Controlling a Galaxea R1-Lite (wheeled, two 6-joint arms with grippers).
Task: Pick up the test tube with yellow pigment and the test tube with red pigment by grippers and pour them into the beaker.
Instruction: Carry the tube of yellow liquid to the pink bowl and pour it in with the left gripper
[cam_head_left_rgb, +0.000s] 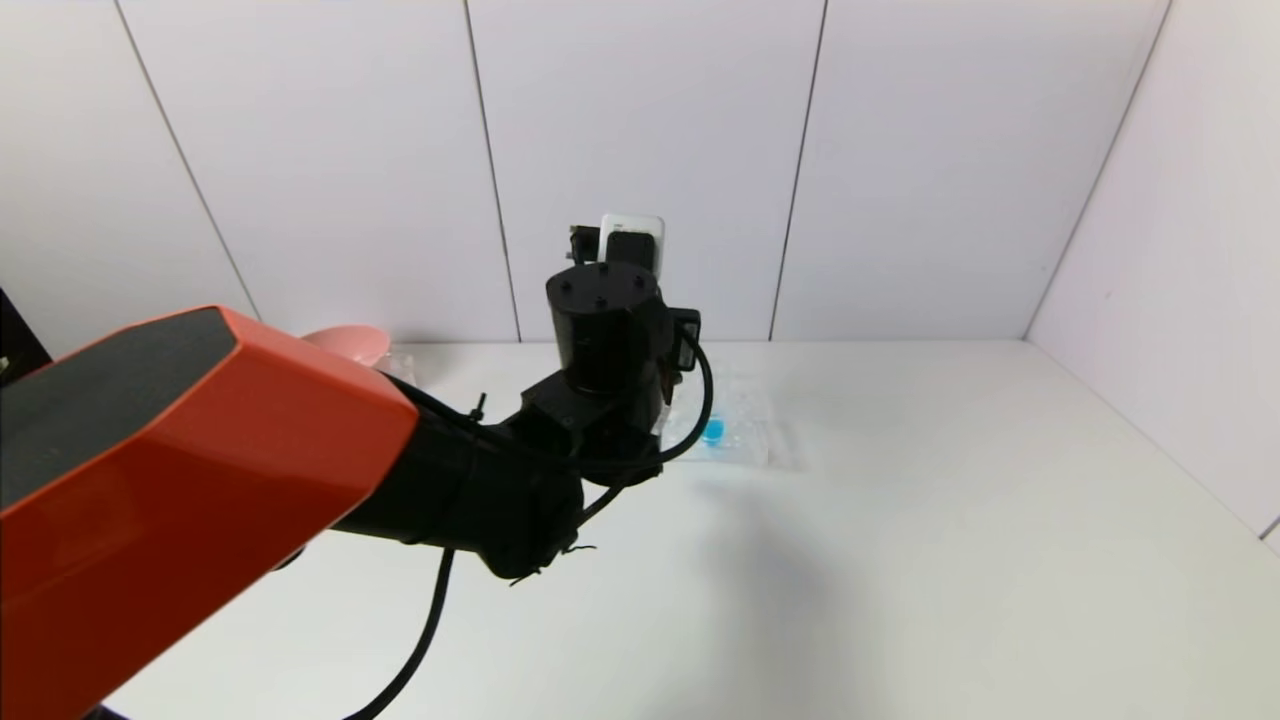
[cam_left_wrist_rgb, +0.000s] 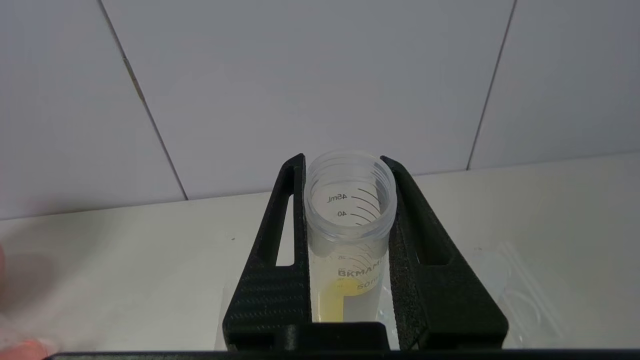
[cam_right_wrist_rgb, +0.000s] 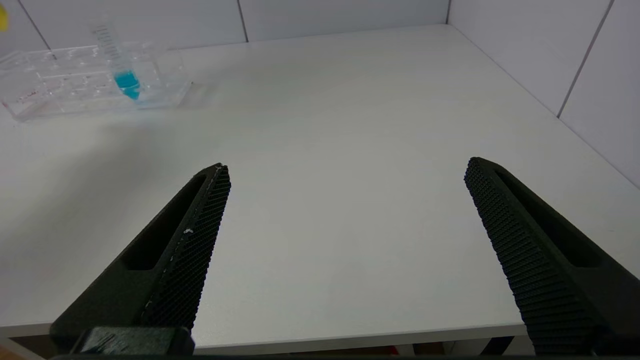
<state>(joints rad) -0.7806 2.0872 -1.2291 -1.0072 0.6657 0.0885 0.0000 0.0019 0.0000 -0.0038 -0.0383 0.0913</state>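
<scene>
1. The left end effector (cam_left_wrist_rgb: 345, 200) pinches the yellow tube (cam_left_wrist_rgb: 350, 240), held upright above the table (cam_left_wrist_rgb: 125, 260).
2. The right end effector (cam_right_wrist_rgb: 345, 200), spread wide, hovers low over the table's near edge.
3. The rack (cam_right_wrist_rgb: 75, 85), below the left end effector, holds a blue tube (cam_right_wrist_rgb: 120, 65).

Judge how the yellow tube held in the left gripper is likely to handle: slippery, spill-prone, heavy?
The yellow tube looks like smooth plastic, so it may slip, though the left gripper clamps it between textured fingers. Its mouth is uncapped, so tilting would probably spill. Only a little liquid sits at the bottom, so it is likely light.
</scene>
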